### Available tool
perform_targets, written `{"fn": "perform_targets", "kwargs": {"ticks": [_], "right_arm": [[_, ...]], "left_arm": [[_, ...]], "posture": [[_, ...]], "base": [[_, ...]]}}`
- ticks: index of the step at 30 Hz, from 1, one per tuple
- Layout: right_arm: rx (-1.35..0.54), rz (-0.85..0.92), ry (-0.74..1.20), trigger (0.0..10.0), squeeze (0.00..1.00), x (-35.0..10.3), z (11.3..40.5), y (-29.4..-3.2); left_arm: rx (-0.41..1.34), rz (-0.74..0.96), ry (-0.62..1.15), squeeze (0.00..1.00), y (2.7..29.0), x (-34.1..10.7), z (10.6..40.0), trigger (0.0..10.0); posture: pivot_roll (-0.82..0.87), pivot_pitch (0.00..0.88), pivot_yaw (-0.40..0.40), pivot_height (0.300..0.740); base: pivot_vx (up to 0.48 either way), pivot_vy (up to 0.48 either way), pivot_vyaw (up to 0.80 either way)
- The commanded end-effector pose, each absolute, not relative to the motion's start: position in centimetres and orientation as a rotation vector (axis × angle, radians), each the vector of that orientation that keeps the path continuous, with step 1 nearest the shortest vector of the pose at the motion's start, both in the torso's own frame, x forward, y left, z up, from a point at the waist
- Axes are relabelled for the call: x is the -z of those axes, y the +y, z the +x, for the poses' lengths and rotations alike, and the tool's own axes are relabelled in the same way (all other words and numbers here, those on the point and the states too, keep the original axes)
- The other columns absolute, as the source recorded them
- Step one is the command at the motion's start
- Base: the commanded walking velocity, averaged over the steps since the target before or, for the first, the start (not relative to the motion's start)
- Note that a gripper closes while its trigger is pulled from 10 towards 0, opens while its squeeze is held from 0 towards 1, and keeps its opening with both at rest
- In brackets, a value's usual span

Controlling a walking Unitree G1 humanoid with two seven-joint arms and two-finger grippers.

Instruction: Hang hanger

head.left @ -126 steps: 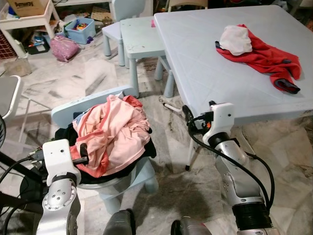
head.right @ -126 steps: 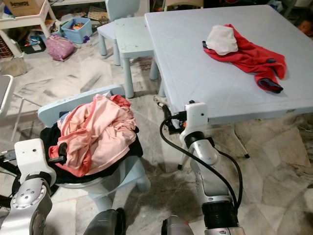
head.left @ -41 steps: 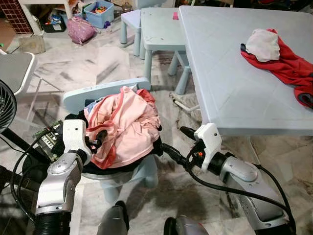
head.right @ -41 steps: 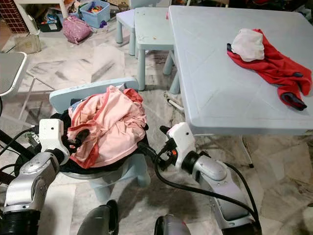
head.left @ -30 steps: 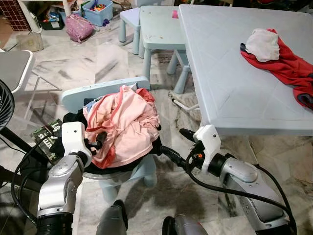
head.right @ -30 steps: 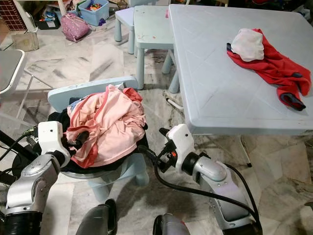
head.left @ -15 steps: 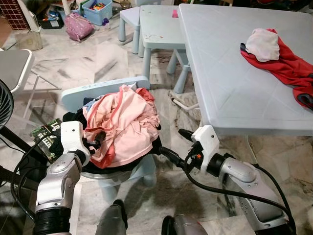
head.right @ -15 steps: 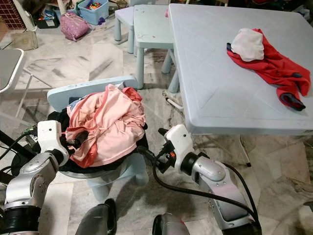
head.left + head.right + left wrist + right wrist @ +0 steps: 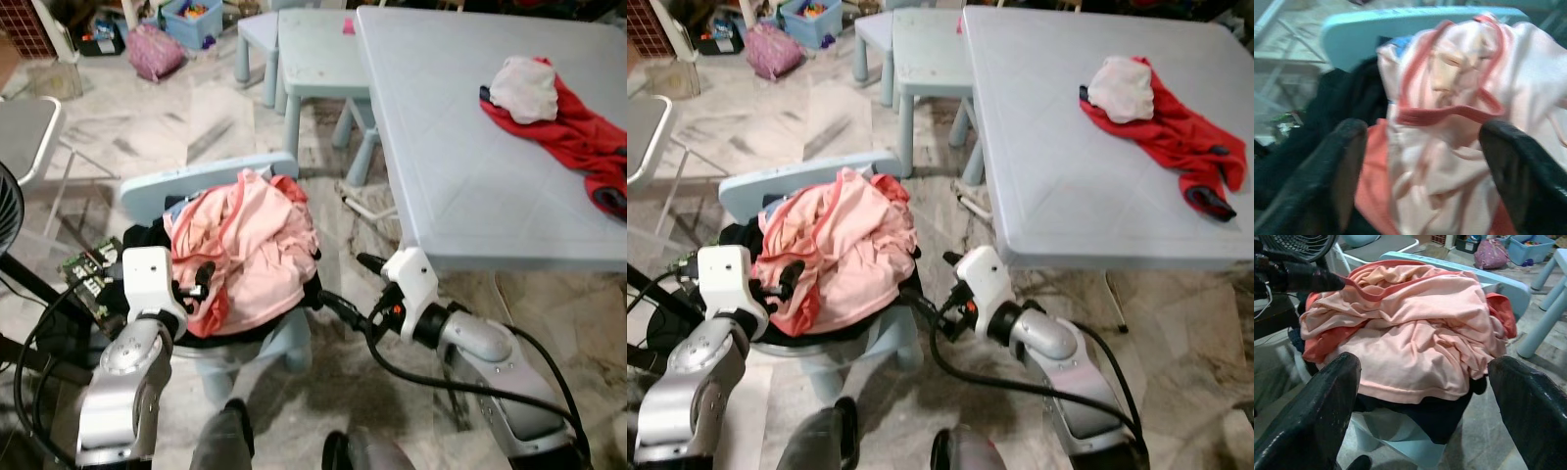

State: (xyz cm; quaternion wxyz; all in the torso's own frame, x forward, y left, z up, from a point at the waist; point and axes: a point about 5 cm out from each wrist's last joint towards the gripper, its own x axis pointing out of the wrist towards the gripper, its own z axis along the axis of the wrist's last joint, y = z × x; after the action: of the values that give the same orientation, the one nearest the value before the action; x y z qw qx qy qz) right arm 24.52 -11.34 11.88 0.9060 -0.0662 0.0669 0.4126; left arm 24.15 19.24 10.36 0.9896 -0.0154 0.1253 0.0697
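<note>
**Q:** Marble floor (image 9: 186, 117), toys in the far corner, a pale blue table (image 9: 460, 176) on the robot's right. What is happening at the fingers?

**A:** Both grippers are closing in on a heap of laundry. The left gripper (image 9: 1430, 161) is standing wide, its fingers (image 9: 1327, 171) bracketing the red-trimmed neckline of a pink shirt (image 9: 1415, 333), touching nothing firmly. The right gripper (image 9: 1425, 406) is also spread wide, hovering just beside the heap's front edge, near the dark cloth (image 9: 1425, 413) underneath.

**Q:** Which step is this?

**A:** Judging by the pose, the reach for a garment. No hanger can be made out anywhere; if one is there, it is lying buried in the pile. The next move likely calls for pinching the shirt's collar and lifting it free without dragging the rest off.

**Q:** And the pile itself?

**A:** Soft, crumpled, heaped on a small light-blue chair (image 9: 196, 181). A red garment (image 9: 1161, 132) and a white cloth (image 9: 1122, 83) are lying together on the table.
</note>
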Motion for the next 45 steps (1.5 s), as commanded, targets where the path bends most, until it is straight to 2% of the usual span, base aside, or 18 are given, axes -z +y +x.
{"fn": "perform_targets", "kwargs": {"ticks": [1, 5, 11, 12, 13, 22, 31, 32, 33, 35, 37, 38, 39, 40, 41, 45], "right_arm": [[-0.853, -0.147, 0.149, 10.0, 0.0, -11.6, 24.6, -11.4], [-0.849, -0.146, 0.146, 10.0, 0.0, -11.6, 24.7, -11.4], [-0.854, -0.149, 0.147, 10.0, 0.0, -11.5, 24.6, -11.2], [-0.854, -0.15, 0.146, 10.0, 0.0, -11.5, 24.6, -11.2], [-0.854, -0.151, 0.146, 10.0, 0.0, -11.5, 24.6, -11.2], [-0.853, -0.16, 0.144, 10.0, 0.0, -11.5, 24.6, -11.2], [-0.847, -0.163, 0.143, 10.0, 0.0, -11.5, 24.7, -11.2], [-0.846, -0.163, 0.143, 10.0, 0.0, -11.5, 24.7, -11.2], [-0.845, -0.164, 0.142, 10.0, 0.0, -11.5, 24.7, -11.2], [-0.843, -0.165, 0.14, 10.0, 0.0, -11.5, 24.7, -11.2], [-0.842, -0.166, 0.138, 10.0, 0.0, -11.5, 24.7, -11.2], [-0.842, -0.166, 0.138, 10.0, 0.0, -11.5, 24.7, -11.2], [-0.842, -0.167, 0.137, 10.0, 0.0, -11.5, 24.8, -11.2], [-0.842, -0.167, 0.136, 10.0, 0.0, -11.5, 24.8, -11.2], [-0.843, -0.168, 0.135, 10.0, 0.0, -11.6, 24.7, -11.1], [-0.846, -0.175, 0.133, 10.0, 0.0, -11.6, 24.7, -11.1]], "left_arm": [[-0.179, -0.01, 0.233, 1.0, 19.6, -10.7, 23.6, 10.0], [-0.248, -0.016, 0.274, 1.0, 21.1, -9.9, 23.1, 10.0], [-0.18, -0.109, 0.352, 1.0, 21.6, -8.8, 23.7, 10.0], [-0.161, -0.109, 0.353, 0.65, 21.4, -8.8, 23.8, 10.0], [-0.13, -0.113, 0.365, 0.0, 21.2, -8.8, 23.9, 10.0], [-0.018, -0.146, 0.384, 0.0, 20.4, -8.6, 24.9, 10.0], [-0.003, -0.125, 0.394, 0.0, 20.8, -8.3, 25.6, 10.0], [-0.003, -0.125, 0.391, 0.0, 20.9, -8.3, 25.7, 9.0], [0.0, -0.121, 0.391, 0.0, 20.9, -8.3, 25.7, 4.3], [0.002, -0.102, 0.387, 0.0, 21.2, -8.2, 25.8, 2.6], [-0.002, -0.098, 0.386, 0.0, 21.4, -8.2, 25.9, 2.5], [-0.003, -0.097, 0.386, 0.0, 21.4, -8.2, 25.9, 2.5], [-0.003, -0.094, 0.385, 0.0, 21.5, -8.2, 26.0, 4.7], [-0.004, -0.092, 0.386, 0.0, 21.6, -8.2, 26.1, 8.8], [-0.004, -0.09, 0.387, 0.0, 21.7, -8.2, 26.2, 10.0], [-0.014, -0.083, 0.387, 0.0, 21.9, -8.1, 26.3, 10.0]], "posture": [[-0.02, 0.157, -0.094, 0.74], [-0.01, 0.159, -0.094, 0.74], [-0.01, 0.161, -0.096, 0.74], [-0.01, 0.161, -0.096, 0.74], [-0.01, 0.161, -0.096, 0.74], [-0.02, 0.161, -0.094, 0.74], [-0.02, 0.164, -0.096, 0.74], [-0.02, 0.164, -0.095, 0.74], [-0.02, 0.164, -0.095, 0.74], [-0.02, 0.164, -0.095, 0.74], [-0.02, 0.166, -0.095, 0.74], [-0.02, 0.166, -0.095, 0.74], [-0.02, 0.166, -0.096, 0.74], [-0.02, 0.166, -0.096, 0.74], [-0.02, 0.166, -0.096, 0.74], [-0.02, 0.166, -0.096, 0.74]], "base": [[0.0, 0.0, 0.0], [0.0, 0.0, 0.0], [0.0, 0.0, 0.0], [0.0, 0.0, 0.0], [0.0, 0.0, 0.0], [0.0, 0.0, 0.0], [0.0, 0.0, 0.0], [0.0, 0.0, 0.0], [0.0, 0.0, 0.0], [0.0, 0.0, 0.0], [0.0, 0.0, 0.0], [0.0, 0.0, 0.0], [0.0, 0.0, 0.0], [0.0, 0.0, 0.0], [0.0, 0.0, 0.0], [0.0, 0.0, 0.0]]}}
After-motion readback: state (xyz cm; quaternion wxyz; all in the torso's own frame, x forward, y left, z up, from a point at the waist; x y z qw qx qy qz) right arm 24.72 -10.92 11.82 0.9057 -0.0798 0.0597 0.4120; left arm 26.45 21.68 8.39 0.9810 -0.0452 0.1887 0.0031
